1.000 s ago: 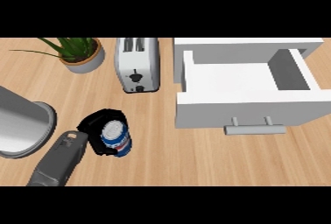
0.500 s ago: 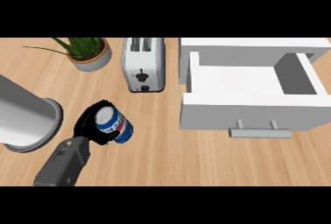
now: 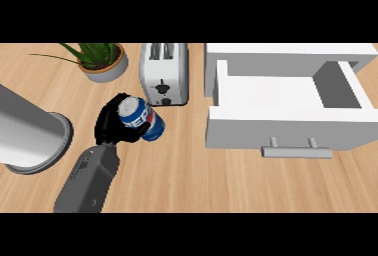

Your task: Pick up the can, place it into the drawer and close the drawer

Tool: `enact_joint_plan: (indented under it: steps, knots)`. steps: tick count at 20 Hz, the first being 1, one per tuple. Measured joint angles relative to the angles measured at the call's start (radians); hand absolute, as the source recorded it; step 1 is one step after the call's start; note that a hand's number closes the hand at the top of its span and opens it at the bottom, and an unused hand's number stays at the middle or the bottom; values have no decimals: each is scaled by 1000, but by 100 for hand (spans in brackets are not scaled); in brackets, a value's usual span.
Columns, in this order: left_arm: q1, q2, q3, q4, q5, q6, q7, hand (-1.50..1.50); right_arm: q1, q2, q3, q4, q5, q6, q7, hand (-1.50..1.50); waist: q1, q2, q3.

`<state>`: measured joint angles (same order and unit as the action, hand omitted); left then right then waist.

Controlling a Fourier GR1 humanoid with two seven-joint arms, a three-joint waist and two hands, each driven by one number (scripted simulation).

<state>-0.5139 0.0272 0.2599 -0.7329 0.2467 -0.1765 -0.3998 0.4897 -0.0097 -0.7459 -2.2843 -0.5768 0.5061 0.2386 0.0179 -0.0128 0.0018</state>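
Wooden counter [image 3: 221, 185], head view. Blue can [image 3: 146, 122] held tilted in left hand [image 3: 109, 125], just in front of toaster [image 3: 164, 72], well apart from drawer [image 3: 280, 132]. Grasp judged done; whether can is lifted off counter cannot be told. Left to do: carry can rightward, set it in drawer, push drawer shut. Drawer stands open, nothing visible inside. Black fingers [image 3: 127, 134] curled round can body. Right hand out of view.

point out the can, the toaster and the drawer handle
can [image 3: 150, 124], head view, on its blue side label
toaster [image 3: 165, 62], head view, on its top between the slots
drawer handle [image 3: 297, 152], head view, on the middle of the bar
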Motion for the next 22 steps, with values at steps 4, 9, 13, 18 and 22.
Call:
enact_joint_plan:
  steps: [4,9,13,18,22]
  knots:
    - [19,-17,-69,-209,18,103,131,150,18,5,19,-10,7,-9,-9,-150,-3,0,0]
    - [32,-24,-170,-462,27,241,318,150,8,5,19,5,11,-2,-19,-150,-9,3,-1]
    - [10,-26,-234,-590,11,354,427,150,1,-3,32,-3,6,-22,-12,-150,-17,7,-1]
    - [-69,-17,-276,-661,-8,447,539,150,8,1,32,-14,2,-24,-8,-150,-24,9,-1]
    - [-164,-23,-308,-652,-25,528,591,150,-13,-20,29,14,2,-22,-4,-150,-28,11,-2]
